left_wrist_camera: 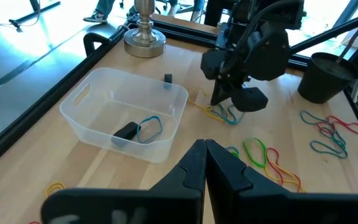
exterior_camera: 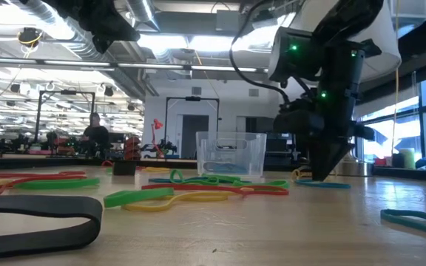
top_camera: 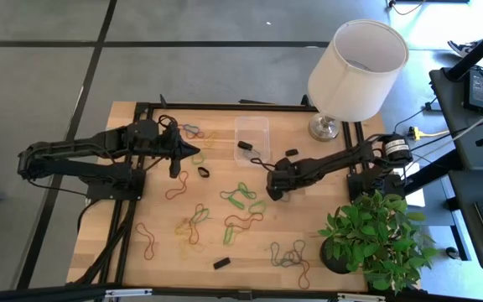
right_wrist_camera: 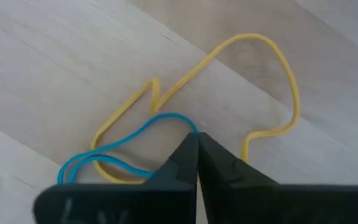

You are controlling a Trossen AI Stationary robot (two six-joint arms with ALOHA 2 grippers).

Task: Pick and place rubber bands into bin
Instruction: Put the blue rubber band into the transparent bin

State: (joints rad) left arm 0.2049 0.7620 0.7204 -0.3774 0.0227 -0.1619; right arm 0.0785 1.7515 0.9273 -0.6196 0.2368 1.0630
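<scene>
R gripper [right_wrist_camera: 197,140] is down on the tabletop [top_camera: 325,252] just beside the bin [top_camera: 252,138], on its lamp side. Jaws pressed together at the edge of a blue band [right_wrist_camera: 114,152] that lies tangled with a yellow band [right_wrist_camera: 266,74]. In the right wrist view the tips meet right at the blue loop, but I can't tell if the rubber is actually caught between them or just beside them.

So you're at the pick step, grasp just closed. Next move calls for a slow lift to confirm the blue one comes up, prob dragging the yellow with it. Then a short carry over the bin wall and release. If the tips come up bare, re-approach with jaws spread across the strand.

L gripper [left_wrist_camera: 205,149] hangs above the tabletop on the other side of the bin, jaws pressed together, nothing in them, waiting.

Counts:
- bins: 1, clear, near the far tabletop edge.
- in the bin: 1 blue loop [left_wrist_camera: 149,127] and 1 small black block [left_wrist_camera: 127,130].
- loose bands on the tabletop: approx 15–20 in red, green, yellow, blue, black; clusters overlap too much for an exact no.
- black blocks outside the bin: approx 2.
- also 1 lamp [top_camera: 355,67], 1 potted plant [top_camera: 376,235].
</scene>
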